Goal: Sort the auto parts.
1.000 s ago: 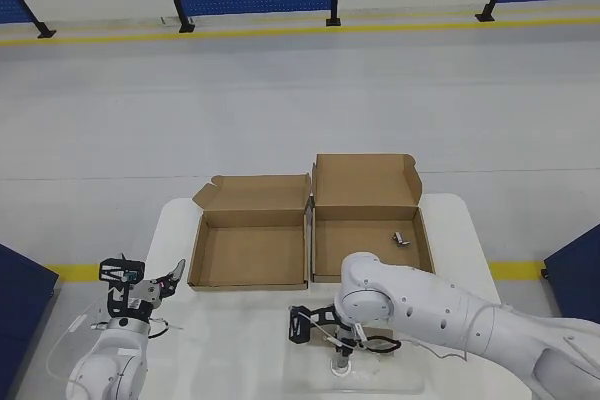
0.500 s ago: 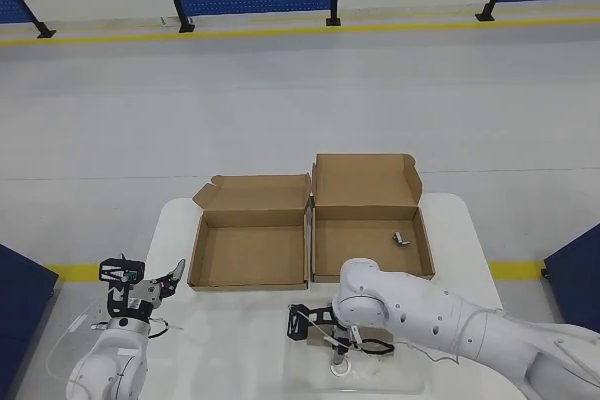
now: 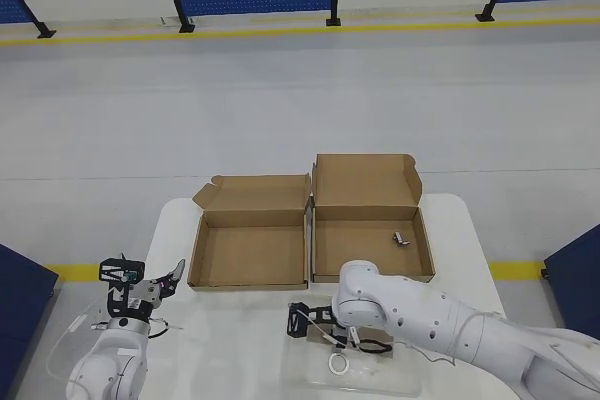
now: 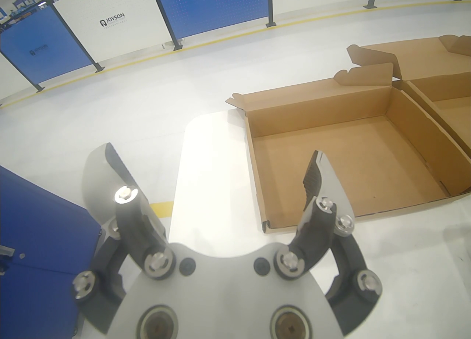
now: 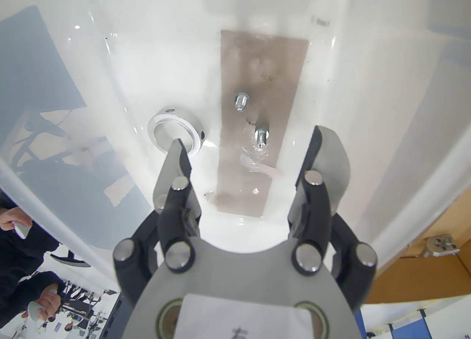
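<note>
Left gripper (image 4: 214, 154): no change vs 1 s ago. Parked over the left edge of the white worktop (image 3: 230, 330), fingers spread wide, nothing btwn them. Just beside it is the left open brown cardboard box (image 3: 248, 255), no parts in it yet.

Centre-front: shallow clear plastic tray (image 3: 392, 380). The silver metal collar ring (image 5: 176, 131) lies flat in it, approx same spot as before. The change is here. 1 s ago the right gripper (image 5: 249, 139) was higher over the ring, partly hiding it in top view. Since then the arm has come down a little & the ring is uncovered. Fingers closing, empty. One fingertip (image 5: 180, 156) overlaps the ring's edge in the wrist view; can't tell if touching. Two small silver studs (image 5: 241, 101) sit near the ring, over a brown strip (image 5: 257, 72).

Right open brown cardboard box (image 3: 370, 235): one small grey metal bracket (image 3: 401, 238) inside, unmoved.

Meaning: prob a missed or aborted pick. Ring not yet sorted, needs a re-approach w/ fingers straddling it. 3 parts left in tray.
</note>
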